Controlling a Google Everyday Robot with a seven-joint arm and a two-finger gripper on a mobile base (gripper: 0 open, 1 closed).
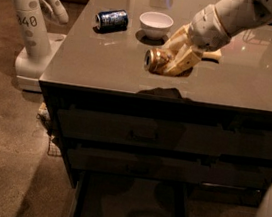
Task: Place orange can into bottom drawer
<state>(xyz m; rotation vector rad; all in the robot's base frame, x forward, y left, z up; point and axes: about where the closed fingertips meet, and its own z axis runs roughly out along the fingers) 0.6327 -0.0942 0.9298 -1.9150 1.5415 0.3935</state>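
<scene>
The gripper (166, 63) is positioned over the countertop (240, 85), at the end of an arm entering from the upper right. Its cream fingers (183, 61) are clamped on the orange can (155, 60). The can lies on its side in the grasp, one silver end facing left. A dark shadow falls on the countertop's front edge, below the gripper.

The white bowl (156, 23) stands just behind the gripper and slightly to its left. The dark blue can (111, 19) lies on its side farther left, beyond the bowl.

The bottom drawer (130, 205) is pulled out, far below the gripper, with its flat dark interior exposed. The two handled drawers (142, 134) between gripper and bottom drawer are closed.
</scene>
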